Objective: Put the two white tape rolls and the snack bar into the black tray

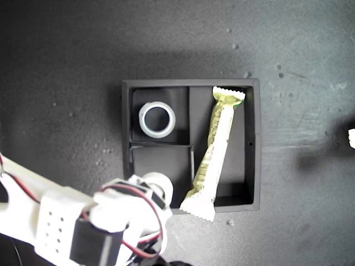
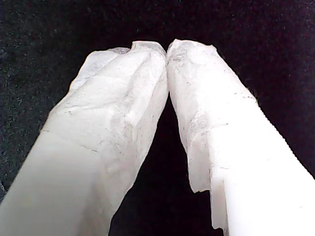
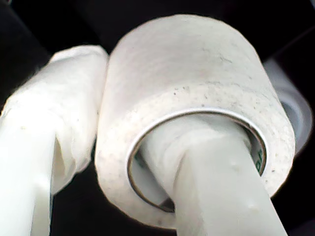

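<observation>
The black tray sits mid-table in the exterior view. One white tape roll lies flat in its far small compartment on that view's left, and shows blurred behind the other roll. The snack bar lies slanted in the long compartment, its near crimped end resting over the tray's near wall. My second gripper is shut on the other white tape roll, one finger through its centre, over the near small compartment's edge. My first gripper is shut on nothing above dark surface.
The second arm with red and black wires fills the exterior view's lower left corner. A small white thing with a shadow beside it shows at that view's right edge. Pale specks dot the dark tabletop.
</observation>
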Motion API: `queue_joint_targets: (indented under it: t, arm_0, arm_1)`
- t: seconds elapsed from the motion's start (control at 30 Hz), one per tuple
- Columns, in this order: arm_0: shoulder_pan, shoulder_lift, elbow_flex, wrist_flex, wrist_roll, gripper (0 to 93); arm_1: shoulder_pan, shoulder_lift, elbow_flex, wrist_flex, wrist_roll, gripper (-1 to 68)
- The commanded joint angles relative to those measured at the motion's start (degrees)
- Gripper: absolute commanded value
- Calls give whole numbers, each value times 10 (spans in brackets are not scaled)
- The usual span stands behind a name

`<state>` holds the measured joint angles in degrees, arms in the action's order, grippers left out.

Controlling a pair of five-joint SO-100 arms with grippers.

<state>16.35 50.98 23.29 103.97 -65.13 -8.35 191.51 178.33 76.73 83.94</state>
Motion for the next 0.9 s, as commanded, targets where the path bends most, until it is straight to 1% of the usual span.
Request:
queue_joint_targets:
  t: [0.0,0.23,0.33,0.47,0.87]
  arm_0:
    - [-7,-8,-36,10,4,0]
    - [-6,-20,-34,11,-2,3]
    - [-4,-19,-34,11,-2,76]
    - [4,-13,-34,11,-2,118]
    - [14,10,-17,11,-10,140]
  arm_1:
    - [-2,-3,7,2,4,-2]
    - [-1,-3,7,2,4,-2]
    - [-1,-3,7,2,3,-2]
    - [1,-3,7,2,3,-2]
    - [2,-3,7,2,-1,-2]
